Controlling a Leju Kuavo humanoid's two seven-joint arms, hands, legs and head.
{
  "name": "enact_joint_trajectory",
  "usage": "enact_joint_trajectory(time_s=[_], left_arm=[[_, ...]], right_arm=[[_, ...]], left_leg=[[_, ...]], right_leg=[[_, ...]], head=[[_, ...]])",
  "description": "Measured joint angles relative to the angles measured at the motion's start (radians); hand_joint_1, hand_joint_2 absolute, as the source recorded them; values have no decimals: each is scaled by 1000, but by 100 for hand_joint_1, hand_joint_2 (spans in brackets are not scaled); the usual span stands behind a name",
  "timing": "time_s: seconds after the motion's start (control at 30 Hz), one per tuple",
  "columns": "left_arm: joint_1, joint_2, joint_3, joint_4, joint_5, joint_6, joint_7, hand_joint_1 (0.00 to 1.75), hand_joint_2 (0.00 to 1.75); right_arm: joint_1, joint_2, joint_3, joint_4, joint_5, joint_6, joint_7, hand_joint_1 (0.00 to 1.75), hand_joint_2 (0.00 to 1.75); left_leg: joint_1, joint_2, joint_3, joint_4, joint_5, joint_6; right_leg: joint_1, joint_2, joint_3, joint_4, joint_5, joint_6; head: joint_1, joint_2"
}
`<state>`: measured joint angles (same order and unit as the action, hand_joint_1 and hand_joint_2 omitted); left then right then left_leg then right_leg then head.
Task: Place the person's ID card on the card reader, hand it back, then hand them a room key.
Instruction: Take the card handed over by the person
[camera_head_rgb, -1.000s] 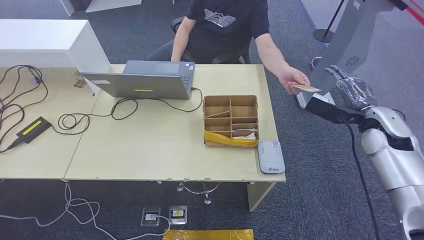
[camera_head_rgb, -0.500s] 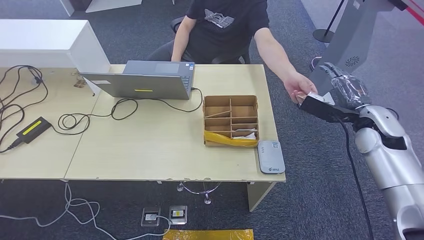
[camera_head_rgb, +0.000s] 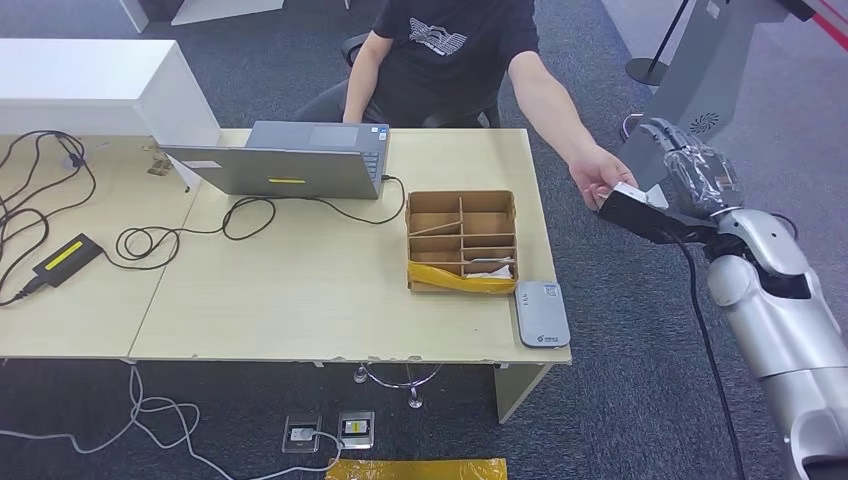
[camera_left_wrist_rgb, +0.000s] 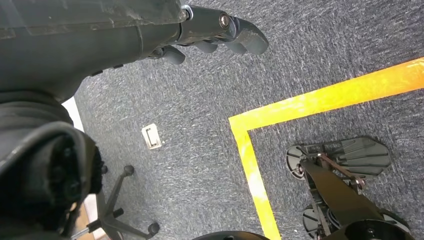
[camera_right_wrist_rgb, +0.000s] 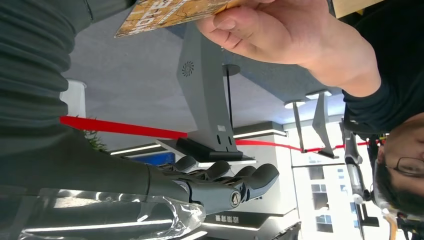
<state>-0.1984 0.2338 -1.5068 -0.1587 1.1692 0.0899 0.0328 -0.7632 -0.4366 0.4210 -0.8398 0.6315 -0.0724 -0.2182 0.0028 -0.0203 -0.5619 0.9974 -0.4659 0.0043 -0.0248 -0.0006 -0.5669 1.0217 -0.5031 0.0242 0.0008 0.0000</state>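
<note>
ID card (camera_right_wrist_rgb: 170, 12) sits pinched in the person's hand (camera_right_wrist_rgb: 272, 32), off the right end of the desk (camera_head_rgb: 300, 290) and just beside my right hand (camera_head_rgb: 695, 175); in the right wrist view I see the card's patterned face above my thumb, and I cannot tell whether my hand touches it. On the desk I have the laptop (camera_head_rgb: 290, 160) at the far side, the cardboard tray (camera_head_rgb: 462, 240) with its compartments near the right end, and the grey card reader (camera_head_rgb: 541, 313) just beside the tray at the near right corner. My right hand has its fingers (camera_right_wrist_rgb: 235, 182) spread apart, holding nothing I can see. My left hand (camera_left_wrist_rgb: 220, 35) hangs over the carpet with its fingers curled loosely; whether it is closed, I cannot tell.
</note>
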Motion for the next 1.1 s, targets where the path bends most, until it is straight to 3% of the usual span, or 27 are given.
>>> enact_joint_trajectory(time_s=[0.1, 0.23, 1.1], left_arm=[[0, 0, 0, 0, 0, 0, 0, 0, 0], [0, 0, 0, 0, 1, 1, 2, 0, 0], [0, 5, 0, 0, -7, 0, 6, 0, 0]], right_arm=[[0, 3, 1, 0, 2, -8, -6, 2, 175], [0, 6, 7, 2, 4, -15, -9, 175, 175], [23, -7, 32, 9, 63, -45, 29, 175, 175]], left_leg=[[0, 0, 0, 0, 0, 0], [0, 0, 0, 0, 0, 0], [0, 1, 0, 0, 0, -1]], right_leg=[[0, 0, 0, 0, 0, 0], [0, 0, 0, 0, 0, 0], [0, 1, -1, 0, 0, 0]], head=[[0, 0], [0, 0], [0, 0]])
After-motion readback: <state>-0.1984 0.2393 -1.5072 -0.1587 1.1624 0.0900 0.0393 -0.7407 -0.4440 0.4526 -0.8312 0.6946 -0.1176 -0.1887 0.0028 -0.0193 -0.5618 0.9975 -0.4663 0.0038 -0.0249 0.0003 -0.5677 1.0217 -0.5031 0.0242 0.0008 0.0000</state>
